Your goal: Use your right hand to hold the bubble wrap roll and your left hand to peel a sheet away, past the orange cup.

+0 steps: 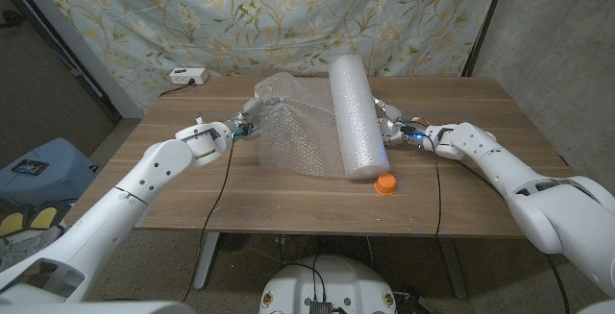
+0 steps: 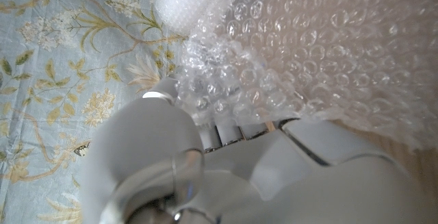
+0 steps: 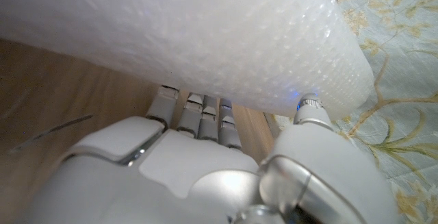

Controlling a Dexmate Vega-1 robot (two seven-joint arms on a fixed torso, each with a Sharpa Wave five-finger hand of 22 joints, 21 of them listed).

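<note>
Fingers of the left hand (image 1: 242,128) pinch the edge of the peeled bubble wrap sheet (image 1: 293,127) on the table (image 1: 480,208). Right of it lies the bubble wrap roll (image 1: 352,112), the right hand (image 1: 396,127) pressed against its side. An orange cup (image 1: 385,184) stands near the roll's front end.

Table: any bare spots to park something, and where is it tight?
Bare wood on the table: near right corner beyond the orange cup, far right corner, near edge before the left hand. Crowded mid-table: bubble wrap roll, peeled sheet, right hand.
</note>
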